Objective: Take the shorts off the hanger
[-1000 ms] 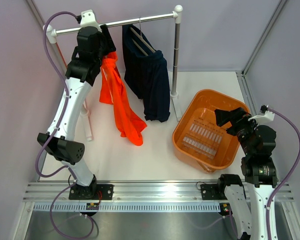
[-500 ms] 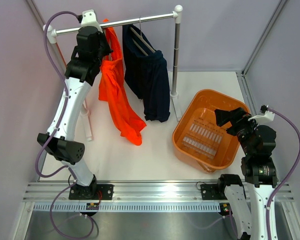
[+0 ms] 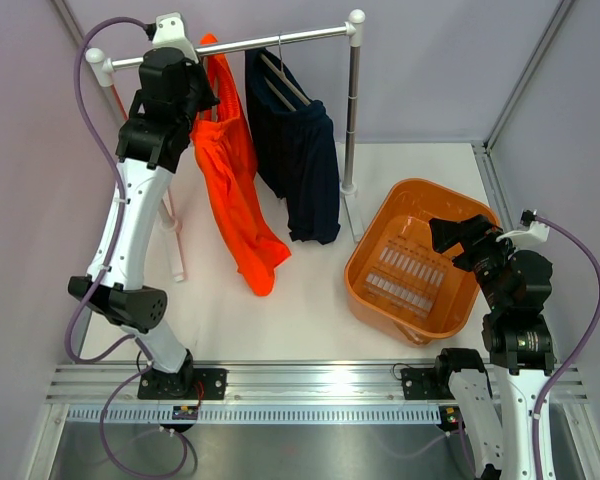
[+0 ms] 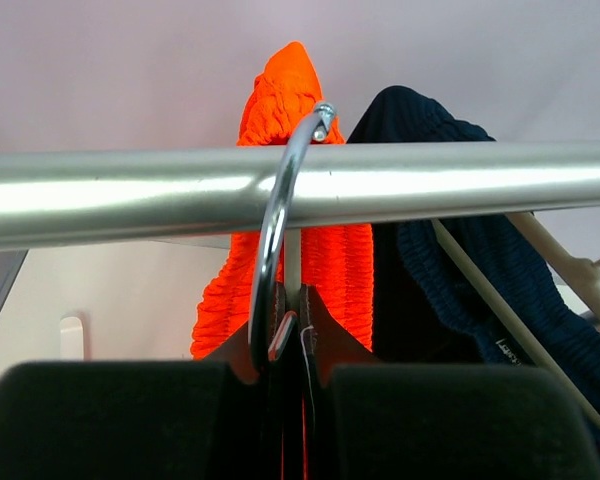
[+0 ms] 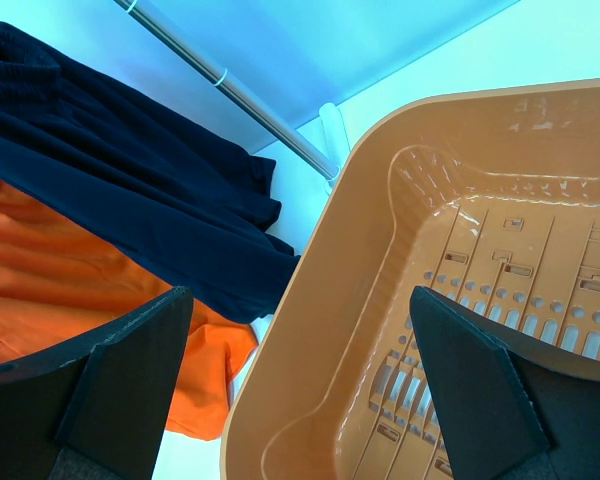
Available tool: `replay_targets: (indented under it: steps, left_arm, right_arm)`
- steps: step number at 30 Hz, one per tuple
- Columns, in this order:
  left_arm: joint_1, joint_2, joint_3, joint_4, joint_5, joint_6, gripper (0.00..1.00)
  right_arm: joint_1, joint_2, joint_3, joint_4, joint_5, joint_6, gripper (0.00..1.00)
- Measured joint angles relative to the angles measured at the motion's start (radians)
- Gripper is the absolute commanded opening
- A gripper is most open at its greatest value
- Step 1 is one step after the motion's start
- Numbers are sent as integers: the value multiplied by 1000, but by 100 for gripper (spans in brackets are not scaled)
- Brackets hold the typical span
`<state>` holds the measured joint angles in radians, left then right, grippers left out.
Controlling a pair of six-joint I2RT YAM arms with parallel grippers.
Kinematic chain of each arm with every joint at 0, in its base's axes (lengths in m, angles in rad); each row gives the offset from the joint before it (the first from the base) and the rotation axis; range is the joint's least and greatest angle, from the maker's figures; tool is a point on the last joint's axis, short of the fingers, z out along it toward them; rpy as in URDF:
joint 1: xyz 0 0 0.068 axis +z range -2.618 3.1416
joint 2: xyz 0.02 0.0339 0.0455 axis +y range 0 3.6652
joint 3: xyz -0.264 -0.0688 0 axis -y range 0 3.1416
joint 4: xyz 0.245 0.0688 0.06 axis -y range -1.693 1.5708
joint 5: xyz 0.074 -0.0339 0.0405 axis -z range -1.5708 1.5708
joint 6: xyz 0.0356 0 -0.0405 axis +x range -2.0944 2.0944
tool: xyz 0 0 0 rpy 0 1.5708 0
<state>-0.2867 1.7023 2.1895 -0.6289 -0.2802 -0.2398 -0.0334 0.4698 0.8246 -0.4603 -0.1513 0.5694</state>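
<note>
The left gripper (image 4: pixel 292 378) is pinching the hanger (image 4: pixel 267 250) of the orange shorts (image 3: pixel 230 170) at the rail (image 4: pixel 460 180), while the right gripper (image 5: pixel 300 335) is hovering wide open.

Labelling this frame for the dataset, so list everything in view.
orange shorts: 1, orange, hanging at the rail's left end
navy shorts: 1, dark navy, hanging just right of the orange pair
wooden hanger: 1, reddish-brown with a metal hook, hooked over the rail
pale hanger: 1, whitish, carrying the navy pair
rail: 1, silver with white end caps, far side of the table
basket: 1, orange, empty, right of the rack
table: 1, white
left gripper: 1, black, closed on the wooden hanger's neck
right gripper: 1, black, open over the basket
</note>
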Motion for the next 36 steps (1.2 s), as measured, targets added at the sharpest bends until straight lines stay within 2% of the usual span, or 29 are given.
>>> replay_targets:
  steps: [20, 30, 36]
  left_arm:
    - [-10, -169, -155, 20, 59, 41, 0]
    - [-63, -298, -373, 14, 58, 36, 0]
    - [-154, -434, -513, -33, 40, 37, 0]
  right_arm:
    - [0, 11, -11, 29, -8, 1, 99]
    - [0, 21, -21, 39, -39, -17, 99]
    - [0, 66, -10, 67, -165, -31, 99]
